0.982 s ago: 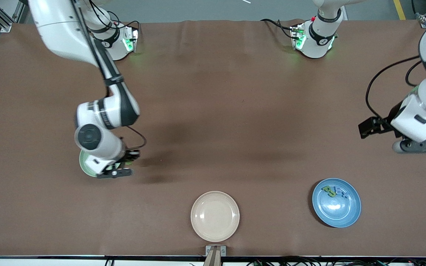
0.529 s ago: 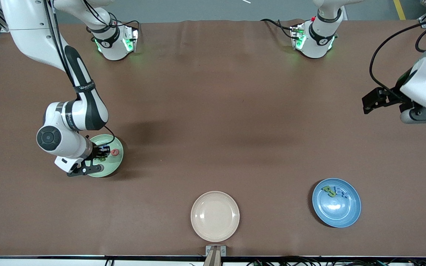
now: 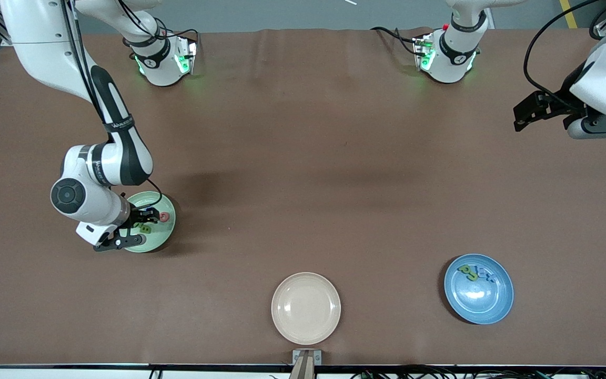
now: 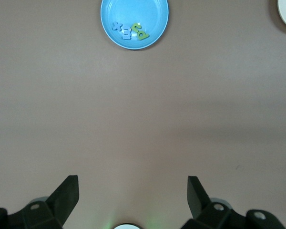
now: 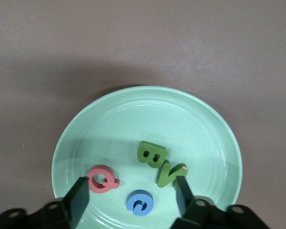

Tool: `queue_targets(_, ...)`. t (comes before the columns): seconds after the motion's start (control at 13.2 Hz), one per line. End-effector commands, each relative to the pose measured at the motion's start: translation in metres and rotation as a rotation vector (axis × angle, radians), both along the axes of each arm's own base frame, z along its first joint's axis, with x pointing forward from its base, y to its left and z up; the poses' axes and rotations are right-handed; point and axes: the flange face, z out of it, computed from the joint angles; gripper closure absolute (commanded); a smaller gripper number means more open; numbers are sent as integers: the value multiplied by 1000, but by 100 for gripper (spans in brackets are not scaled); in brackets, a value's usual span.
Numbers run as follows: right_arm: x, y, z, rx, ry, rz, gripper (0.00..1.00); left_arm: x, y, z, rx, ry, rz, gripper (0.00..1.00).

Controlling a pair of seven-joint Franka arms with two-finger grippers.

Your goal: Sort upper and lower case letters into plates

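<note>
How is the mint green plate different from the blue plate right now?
The mint green plate lies toward the right arm's end of the table, directly under the open right gripper; the blue plate lies toward the left arm's end, nearer the front camera, with no gripper over it. The mint green plate holds a pinkish red letter among its four; the blue plate's letters are only green and blue. Both are round and shallow.

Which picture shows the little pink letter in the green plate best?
The right wrist view. It looks straight down on the pink letter lying flat in the mint green plate, between the open right gripper fingers. The front view shows it only as a tiny pink dot beside the gripper. The left wrist view misses it.
</note>
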Motion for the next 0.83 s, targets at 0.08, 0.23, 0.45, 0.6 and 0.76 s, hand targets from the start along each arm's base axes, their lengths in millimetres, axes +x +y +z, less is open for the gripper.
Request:
queue_targets(0.08, 8, -32, 81, 25, 58, -92, 0, -6, 1, -3, -12, -19, -6, 0)
queue_targets(0.23, 4, -40, 132, 25, 94, -140, 0, -6, 0, -2, -11, -22, -6, 0)
queue_targets(0.45, 7, -56, 204, 24, 96, -170, 0, -8, 4, 6, -2, -48, 6, 0)
queue_targets(0.6, 15, -56, 253, 13, 69, -169, 0, -10, 6, 9, 0, -52, 30, 0)
queue_targets(0.76, 14, -64, 285, 13, 61, -182, 0, -5, 7, 9, -3, -60, 30, 0)
